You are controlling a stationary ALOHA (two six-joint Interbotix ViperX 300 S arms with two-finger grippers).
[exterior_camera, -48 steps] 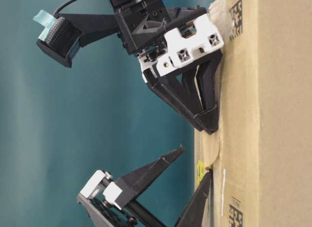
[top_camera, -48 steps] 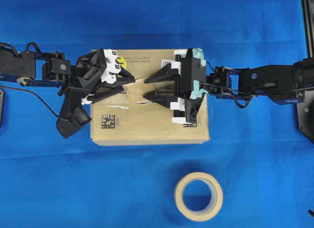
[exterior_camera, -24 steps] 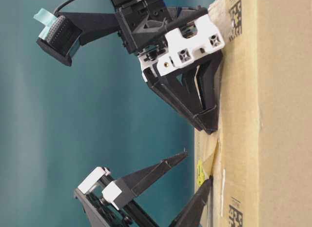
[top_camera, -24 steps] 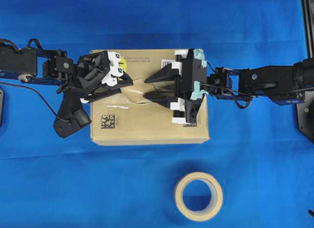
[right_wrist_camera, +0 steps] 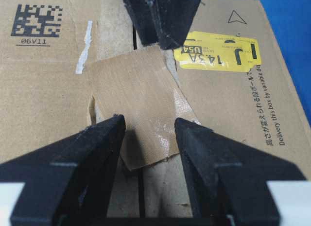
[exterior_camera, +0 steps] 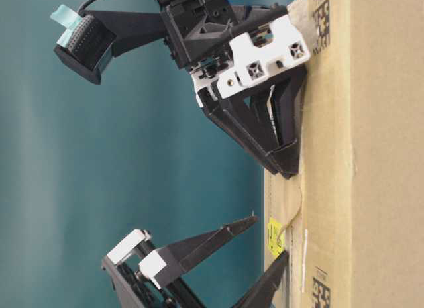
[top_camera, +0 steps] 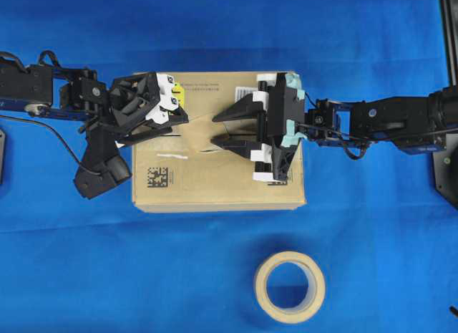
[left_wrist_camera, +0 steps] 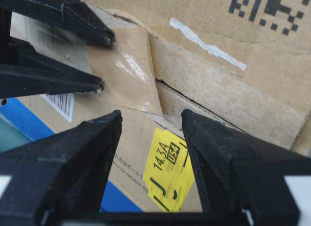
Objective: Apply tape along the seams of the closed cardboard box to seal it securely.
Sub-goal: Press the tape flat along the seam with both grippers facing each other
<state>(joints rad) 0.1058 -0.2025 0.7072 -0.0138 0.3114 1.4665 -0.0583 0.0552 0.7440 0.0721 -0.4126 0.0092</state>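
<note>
1. Between my two sets of fingers, the tape lies across the middle of the seams on top of the cardboard box. It is laid down, though one corner looks slightly lifted; I cannot be sure from here.
2. My right gripper stands spread wide, one finger either side of the tape's near end, grasping nothing.
3. My left gripper is likewise spread and empty, tips at the tape's far end beside the yellow sticker.
4. So one short patch is on. I judge most of the seam, out toward both end edges of the box top, bare of fresh tape and left to do.
5. Farthest off, the tape roll sits on the blue table, well apart from the box's long edge.
</note>
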